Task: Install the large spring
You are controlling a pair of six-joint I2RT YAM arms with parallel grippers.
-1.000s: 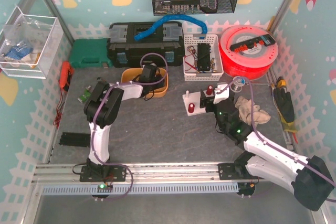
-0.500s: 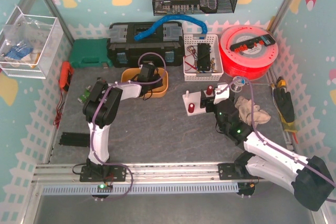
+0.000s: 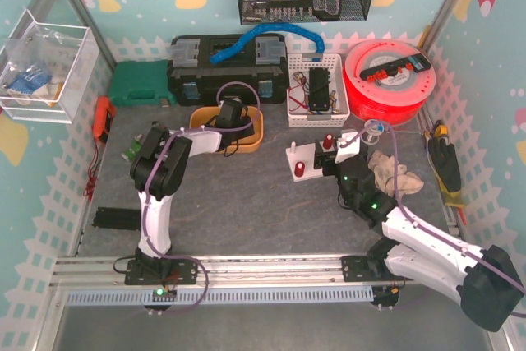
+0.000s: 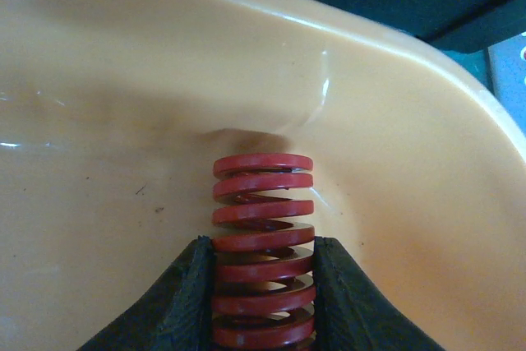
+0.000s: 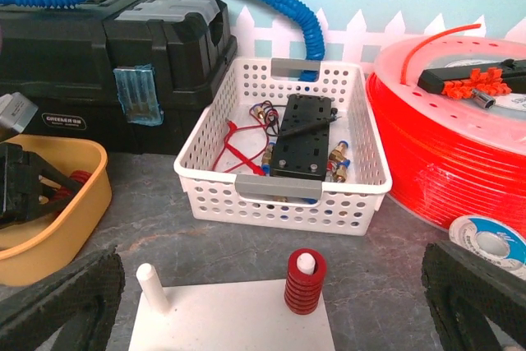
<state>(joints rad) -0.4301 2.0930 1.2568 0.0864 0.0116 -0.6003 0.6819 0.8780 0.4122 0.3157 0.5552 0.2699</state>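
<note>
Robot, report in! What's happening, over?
Left jaws shut on large spring in yellow bin. Right jaws open, facing white base. Bare peg unobstructed.

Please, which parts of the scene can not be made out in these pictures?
- Lower end of the large spring: left wrist view, cut off by the bottom edge.
- Front of the white base: right wrist view, cut off by the bottom edge.
- Contents of the wire basket: top view, too small.
</note>
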